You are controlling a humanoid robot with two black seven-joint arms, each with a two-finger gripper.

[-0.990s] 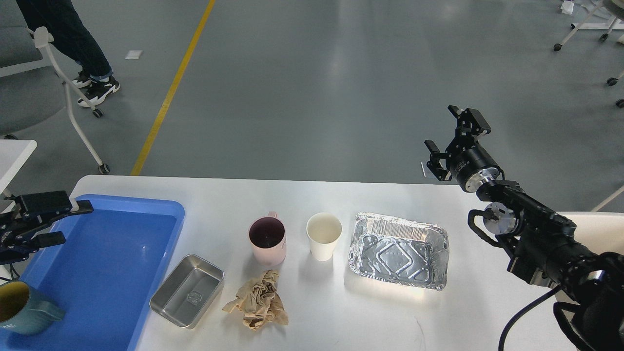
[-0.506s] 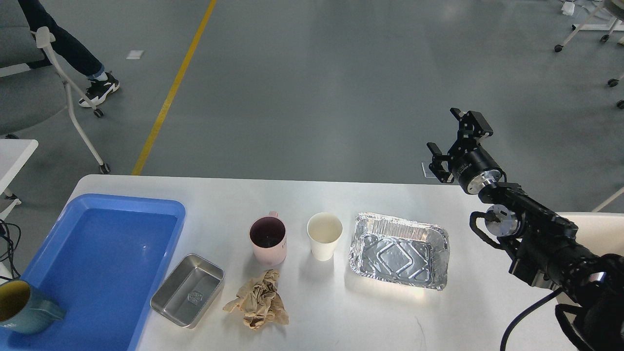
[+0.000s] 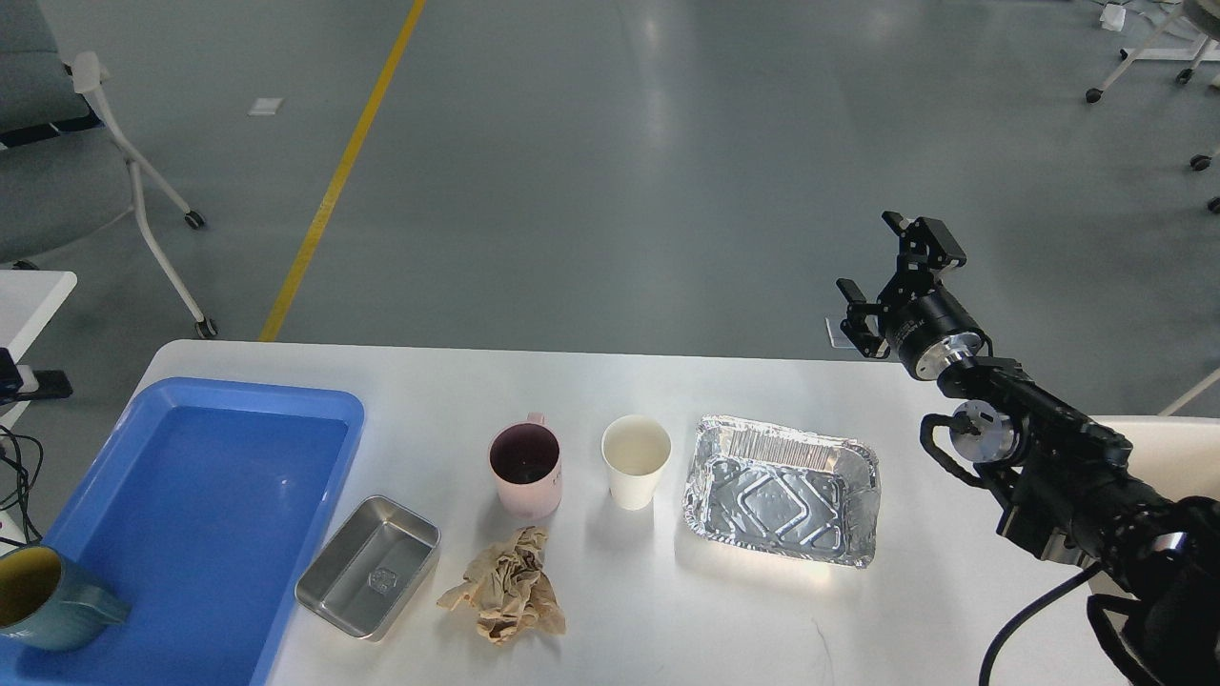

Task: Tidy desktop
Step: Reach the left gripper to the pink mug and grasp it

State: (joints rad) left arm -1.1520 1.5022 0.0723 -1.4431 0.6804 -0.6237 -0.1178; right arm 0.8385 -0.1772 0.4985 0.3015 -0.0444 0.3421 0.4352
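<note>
The white desktop [image 3: 610,381] carries a pink mug [image 3: 524,467], a white paper cup [image 3: 636,460], an empty foil tray [image 3: 782,488], a small steel tin [image 3: 367,565] and a crumpled brown paper [image 3: 505,586]. My right gripper [image 3: 894,264] hangs open and empty over the floor just beyond the desktop's far right edge, well away from every item. Of my left arm only a small black part [image 3: 38,384] shows at the left edge, beside the blue tray; I cannot make out its fingers.
A blue tray [image 3: 191,514] fills the desktop's left end, with a teal mug [image 3: 43,600] in its near corner. A small white table corner [image 3: 33,291] and a wheeled chair [image 3: 86,143] stand at the far left.
My left gripper has drawn back leftward from over the blue tray, almost out of the frame. The person at the top left has walked away. My right gripper has barely moved.
</note>
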